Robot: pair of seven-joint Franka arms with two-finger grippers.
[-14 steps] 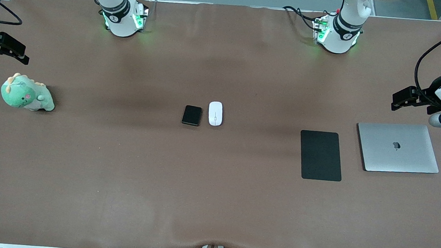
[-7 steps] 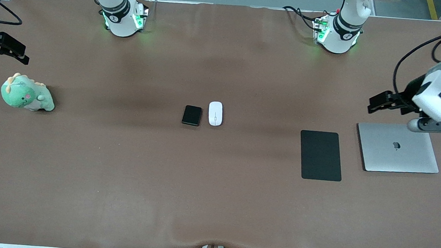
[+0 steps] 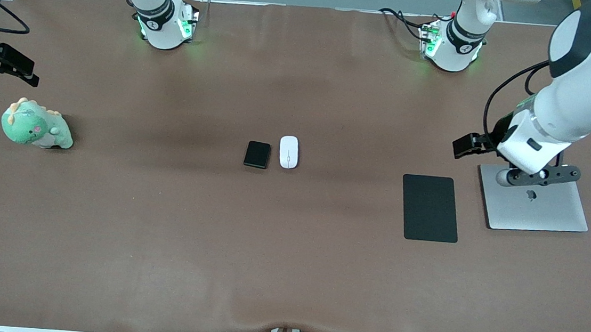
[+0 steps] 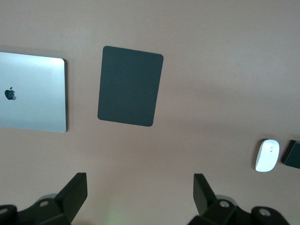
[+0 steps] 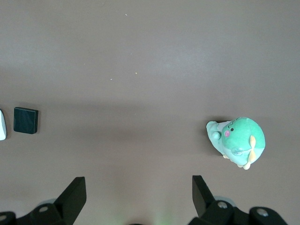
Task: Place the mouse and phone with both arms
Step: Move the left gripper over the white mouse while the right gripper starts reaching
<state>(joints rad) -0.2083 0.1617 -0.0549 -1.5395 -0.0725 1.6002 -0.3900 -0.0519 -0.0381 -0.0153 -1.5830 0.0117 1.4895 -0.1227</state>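
Left tool (image 3: 463,147) hanging released over surface (image 3: 288,251) near laptop (image 3: 537,211); right tool (image 3: 15,69) waiting released near plush (image 3: 36,125); phone (image 3: 257,154) lying beside mouse (image 3: 288,152).

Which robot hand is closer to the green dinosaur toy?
Right. The right gripper hangs beside the green plush dinosaur toy; the left gripper is over the table's other end.

I count 1 mouse (image 3: 288,152), 1 phone (image 3: 257,154) beside it — plus 1 mouse pad (image 3: 430,208), 1 laptop (image 3: 538,208), 1 plush dino (image 3: 36,124), 2 arms.
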